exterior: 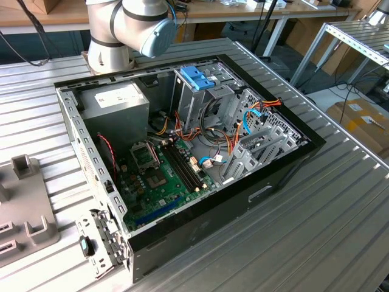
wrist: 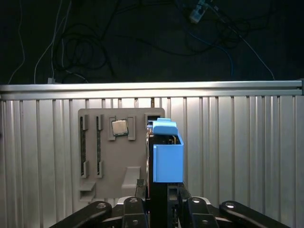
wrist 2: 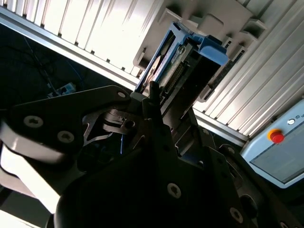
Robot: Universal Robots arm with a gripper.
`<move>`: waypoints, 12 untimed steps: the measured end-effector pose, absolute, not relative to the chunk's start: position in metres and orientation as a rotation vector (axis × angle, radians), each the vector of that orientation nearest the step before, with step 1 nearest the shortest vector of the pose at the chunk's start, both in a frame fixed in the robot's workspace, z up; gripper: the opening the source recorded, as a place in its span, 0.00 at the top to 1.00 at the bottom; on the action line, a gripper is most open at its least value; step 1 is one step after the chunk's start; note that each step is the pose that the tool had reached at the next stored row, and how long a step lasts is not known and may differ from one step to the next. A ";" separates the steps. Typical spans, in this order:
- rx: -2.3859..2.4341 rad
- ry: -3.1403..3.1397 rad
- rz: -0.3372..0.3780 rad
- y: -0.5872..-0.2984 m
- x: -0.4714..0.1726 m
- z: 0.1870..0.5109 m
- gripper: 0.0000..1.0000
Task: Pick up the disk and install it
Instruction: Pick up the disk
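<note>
1. The gripper (wrist: 159, 194) is drawn in narrow, and I have it closed around the disk (wrist: 167, 161). The disk sits between the two black fingers, and in the second wrist view one fingertip (wrist 2: 152, 92) lies against its side.
2. The disk is outside the computer case (exterior: 273, 182), above one side edge of the grey fixture plate (wrist: 102, 185) on the ribbed metal table (wrist: 237, 152). It hangs well clear of the plate.
3. Lower down, a small square processor chip (wrist: 119, 127) lies in a pocket of the same plate. In the second wrist view, a pale box with a red button (wrist 2: 275, 137) hangs at the edge of the table well apart from the disk.
4. In the exterior view, the open case fills the middle of the frame and the arm (exterior: 130, 24) stands at the upper left, behind it.
   - Inside the case, a bare blue bracket (exterior: 197, 76) sits on top of the drive cage at upper centre.
   - A grey box with a white sticker (exterior: 115, 100) is to the exterior view's left of the cage.
   - The motherboard (exterior: 161, 182) lies below them, and orange and blue cables (exterior: 243, 121) crowd around the cage.
5. The disk hangs upright with its thin side toward the first wrist camera and its flat faces toward the fingers. Its long axis points down from the gripper toward the table, and the carrier's blue tab end is away from the gripper
</note>
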State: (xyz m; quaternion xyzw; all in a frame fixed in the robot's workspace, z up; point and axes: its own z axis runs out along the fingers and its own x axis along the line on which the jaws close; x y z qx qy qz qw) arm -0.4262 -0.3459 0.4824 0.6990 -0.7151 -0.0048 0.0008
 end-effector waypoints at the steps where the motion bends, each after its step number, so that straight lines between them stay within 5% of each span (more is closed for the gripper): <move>1: 2.195 -2.246 -0.015 -0.346 -0.426 0.482 0.65; 12: 2.195 -2.246 -0.015 -0.346 -0.409 0.482 0.65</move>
